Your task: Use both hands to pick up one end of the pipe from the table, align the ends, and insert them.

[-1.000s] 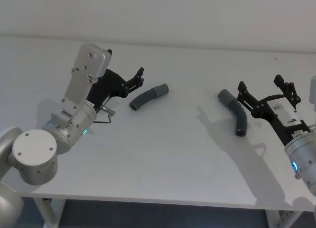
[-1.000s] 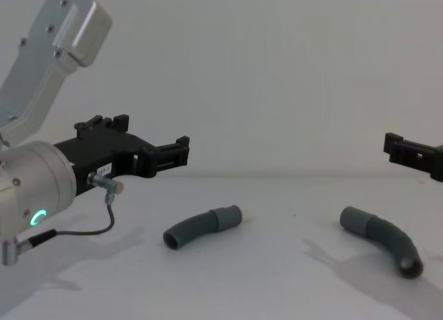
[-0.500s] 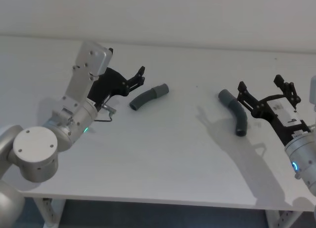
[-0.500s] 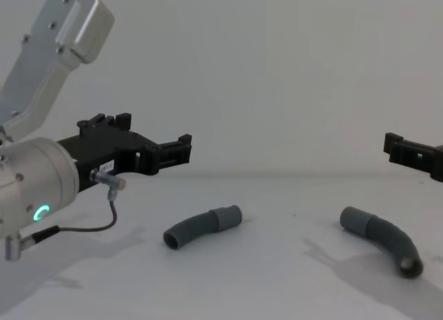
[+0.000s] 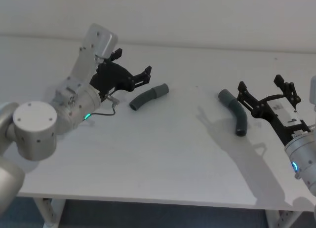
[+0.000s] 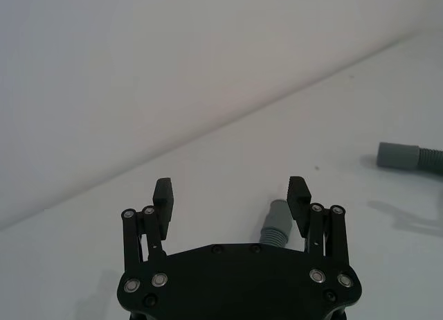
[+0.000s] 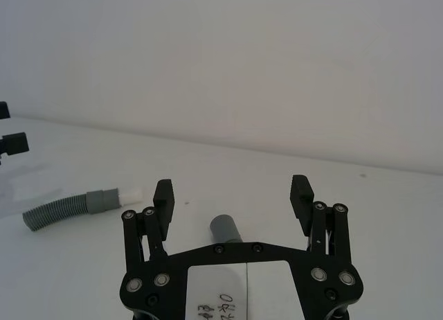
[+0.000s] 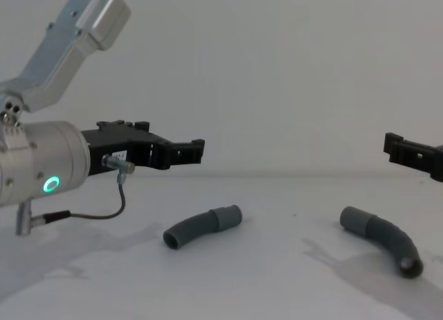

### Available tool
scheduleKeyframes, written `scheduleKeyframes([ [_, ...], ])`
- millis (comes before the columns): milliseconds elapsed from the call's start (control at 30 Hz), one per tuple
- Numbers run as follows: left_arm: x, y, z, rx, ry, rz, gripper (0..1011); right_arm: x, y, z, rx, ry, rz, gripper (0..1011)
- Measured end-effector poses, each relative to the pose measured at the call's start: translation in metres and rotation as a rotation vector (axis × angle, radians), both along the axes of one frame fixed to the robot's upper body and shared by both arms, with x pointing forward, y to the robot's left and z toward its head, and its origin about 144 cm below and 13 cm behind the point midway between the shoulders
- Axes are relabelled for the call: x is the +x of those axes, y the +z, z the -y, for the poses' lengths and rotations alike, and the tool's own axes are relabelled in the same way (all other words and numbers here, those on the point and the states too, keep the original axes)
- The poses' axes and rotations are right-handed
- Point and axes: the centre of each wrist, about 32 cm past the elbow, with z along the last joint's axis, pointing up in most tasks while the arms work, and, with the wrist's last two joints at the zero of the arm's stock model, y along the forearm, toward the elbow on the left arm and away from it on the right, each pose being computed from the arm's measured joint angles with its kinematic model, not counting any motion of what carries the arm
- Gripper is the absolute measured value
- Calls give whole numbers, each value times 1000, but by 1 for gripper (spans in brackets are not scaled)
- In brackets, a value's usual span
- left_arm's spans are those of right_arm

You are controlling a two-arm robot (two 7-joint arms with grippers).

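Two curved dark grey ribbed pieces of the pipe lie apart on the table (image 5: 163,154). The left piece (image 5: 147,96) (image 8: 201,227) has its smooth cuff (image 5: 161,89) pointing toward the middle; the right wrist view shows a whitish tip (image 7: 132,194) on it. My left gripper (image 5: 132,63) (image 6: 232,195) hovers open just left of this piece, with the cuff (image 6: 275,224) lying beyond its fingers. The right piece (image 5: 236,113) (image 8: 385,238) lies with its cuff (image 7: 225,230) toward the middle. My right gripper (image 5: 260,84) (image 7: 232,192) hangs open above and right of it.
A plain pale wall rises behind the table. A thin cable (image 8: 104,215) loops under the left wrist. Bare tabletop stretches between the two pieces and toward the front edge (image 5: 148,201).
My left arm has swung so its gripper has moved right, closer to the left pipe piece, still open. The right gripper and both pieces have not moved.
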Motion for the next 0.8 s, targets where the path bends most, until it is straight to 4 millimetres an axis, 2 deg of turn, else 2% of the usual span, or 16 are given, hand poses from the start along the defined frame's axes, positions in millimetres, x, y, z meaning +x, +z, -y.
scheduleKeyframes([
  [267,22,17,-7,40,-86,-97,1000,0,0,0,0,0,0,1001],
  [800,56,32,-15,213,-237,-195,1000,0,0,0,0,0,0,1002],
])
